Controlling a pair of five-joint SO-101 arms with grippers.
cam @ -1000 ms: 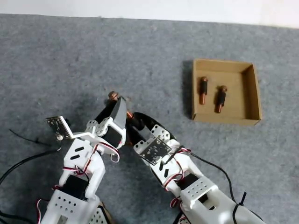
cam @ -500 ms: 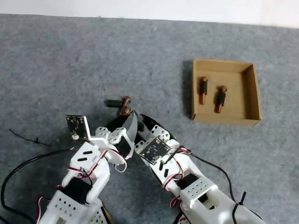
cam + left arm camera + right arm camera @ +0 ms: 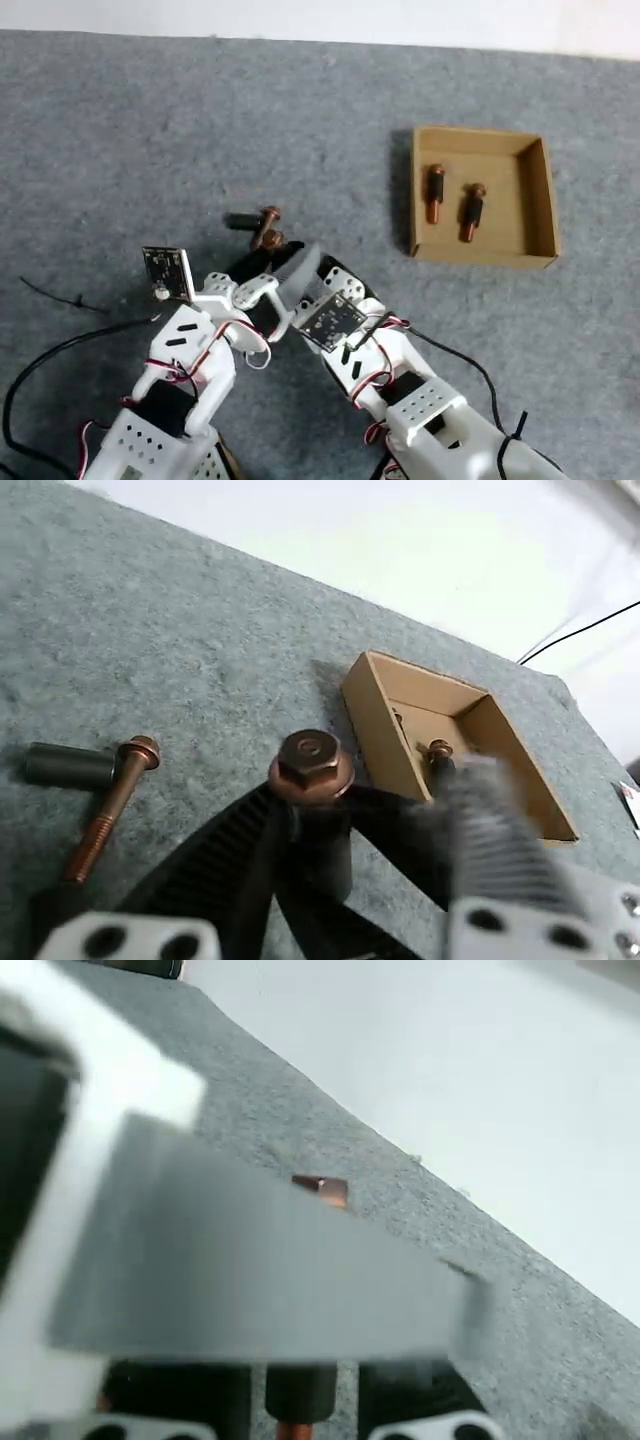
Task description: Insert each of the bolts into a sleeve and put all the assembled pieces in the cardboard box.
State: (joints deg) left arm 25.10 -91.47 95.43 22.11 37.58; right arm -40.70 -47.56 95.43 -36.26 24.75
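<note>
1. Right gripper (image 3: 300,1398): jaws closed on the black sleeve (image 3: 326,852), gripping its lower body. A copper bolt (image 3: 310,765) sits in the sleeve, hex flange head up, and the piece is held off the surface between the two arms.
2. Left gripper (image 3: 380,795): jaws spread wide, holding nothing. One ridged black jaw is just beside the sleeve and the grey jaw is close by on the other side.
3. Handling, a judgement: the piece is rigid metal, small, and dense for its size. Both parts look smooth and round, so they would roll if dropped. The bolt is probably loose in the sleeve, so grip the sleeve at mid-body and not the head. Keep the head up or level, or the bolt may slide out.
4. Loose bolt (image 3: 108,808) lies on the grey felt surface (image 3: 150,120), its head just beside one end of a loose sleeve (image 3: 68,765). It is not yet assembled. The best hold is likely on the shank near the head, above the threads.
5. Cardboard box (image 3: 414,190) is well apart from the arms. It holds two assembled pieces (image 3: 435,193) and (image 3: 472,211), lying side by side.
</note>
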